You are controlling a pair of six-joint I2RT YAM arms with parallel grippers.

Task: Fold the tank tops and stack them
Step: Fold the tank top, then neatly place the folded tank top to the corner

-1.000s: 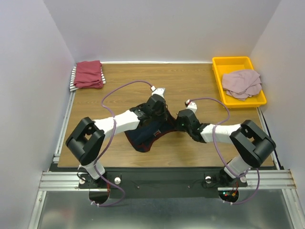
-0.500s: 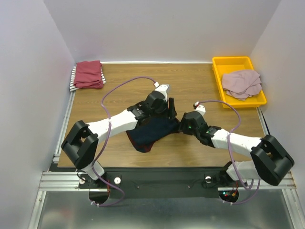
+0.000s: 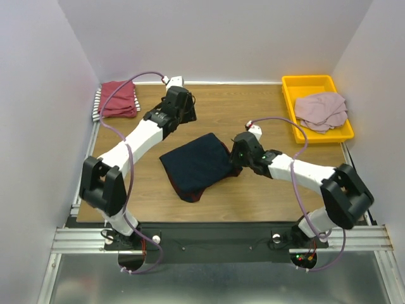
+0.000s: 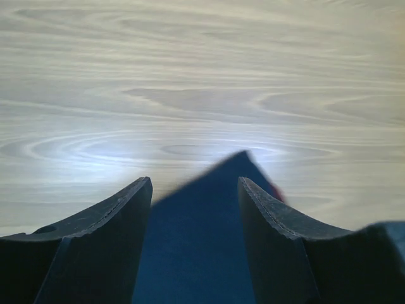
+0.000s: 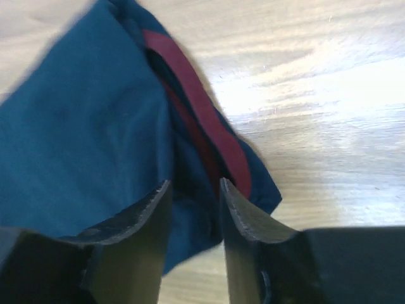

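Four tops were in view. The jersey (image 3: 197,166) lay mid-tabletop (image 3: 266,114) as a navy rectangle, partly folded, with maroon trim (image 5: 209,136) showing along its right and near edges. The red top (image 3: 118,98) sat folded on the striped top (image 3: 96,107) at the far-left corner; I judged this to be the stack the jersey should join. The pink top (image 3: 321,111) lay crumpled in the tray (image 3: 307,82) at far right, not yet folded.

The left end effector (image 3: 187,111) hung over bare wood between jersey and stack, fingers apart and nothing between them. Its wrist view showed only a corner of navy cloth below. Judged: held clear so the fold lies undisturbed.

The right end effector (image 3: 236,156) was low at the jersey's right edge, over the trim. Its fingers stood partly apart with cloth seen in the gap. I could not tell whether they pinched the layers or only hovered over them. The position suits pinning or tidying that loose edge.

Judgement: jersey fold not yet complete. Transfer to the stack is pending, then the pink top.
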